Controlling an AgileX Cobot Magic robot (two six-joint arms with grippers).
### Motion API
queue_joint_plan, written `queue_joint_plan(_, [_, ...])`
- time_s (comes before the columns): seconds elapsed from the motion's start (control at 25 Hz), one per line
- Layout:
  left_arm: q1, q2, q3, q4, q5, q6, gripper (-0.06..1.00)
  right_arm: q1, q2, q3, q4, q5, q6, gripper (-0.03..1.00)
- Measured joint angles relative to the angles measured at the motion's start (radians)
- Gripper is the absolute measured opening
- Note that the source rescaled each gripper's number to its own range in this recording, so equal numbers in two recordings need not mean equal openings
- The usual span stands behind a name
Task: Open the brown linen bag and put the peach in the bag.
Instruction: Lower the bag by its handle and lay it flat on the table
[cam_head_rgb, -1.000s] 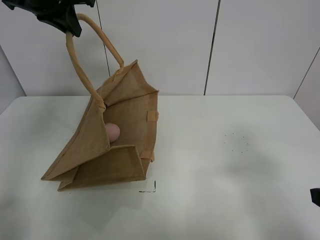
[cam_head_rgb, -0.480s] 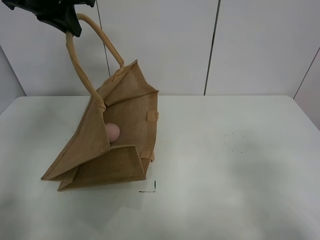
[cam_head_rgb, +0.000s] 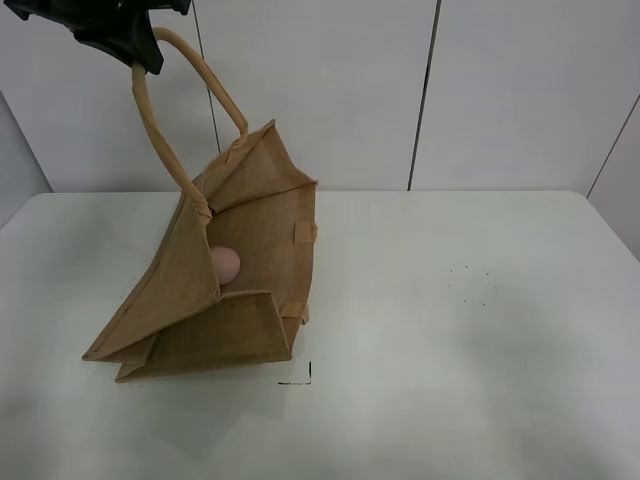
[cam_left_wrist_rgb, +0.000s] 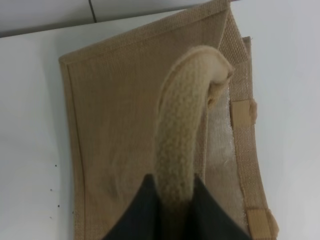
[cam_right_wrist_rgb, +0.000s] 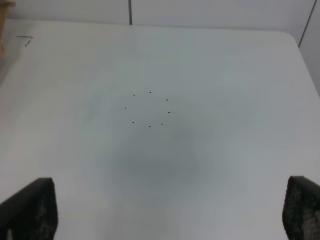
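Note:
The brown linen bag (cam_head_rgb: 235, 290) lies tilted on the white table at the left, its mouth open towards the right. The pink peach (cam_head_rgb: 224, 265) sits inside it, partly hidden by the near wall. My left gripper (cam_head_rgb: 140, 50) is shut on one padded loop handle (cam_head_rgb: 165, 130) and holds it high above the table. In the left wrist view the handle (cam_left_wrist_rgb: 182, 130) runs between the dark fingers (cam_left_wrist_rgb: 137, 215) over the bag (cam_left_wrist_rgb: 120, 125). My right gripper (cam_right_wrist_rgb: 170, 207) is open and empty over bare table, out of the exterior high view.
A ring of small black dots (cam_right_wrist_rgb: 149, 109) marks the table under my right gripper and shows at the right of the high view (cam_head_rgb: 472, 285). A small black corner mark (cam_head_rgb: 300, 378) lies just in front of the bag. White wall panels stand behind the table.
The right gripper's tip, seen a second ago at the right edge of the high view, has moved out of that view. The bag, peach and left gripper have not moved.

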Motion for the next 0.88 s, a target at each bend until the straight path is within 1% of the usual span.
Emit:
queue_joint_plan(0.48, [0.0, 0.043, 0.008, -0.004, -0.01, 0.0, 0.0, 0.0, 0.0, 0.0, 0.002, 0.0, 0.0, 1.0])
queue_joint_plan(0.68, [0.0, 0.138, 0.062, -0.067, -0.064, 0.009, 0.0, 0.0, 0.0, 0.0, 0.004, 0.0, 0.0, 1.0])
queue_joint_plan(0.88, [0.0, 0.286, 0.07, -0.135, -0.108, 0.029, 0.0, 0.0, 0.0, 0.0, 0.004, 0.0, 0.0, 1.0])
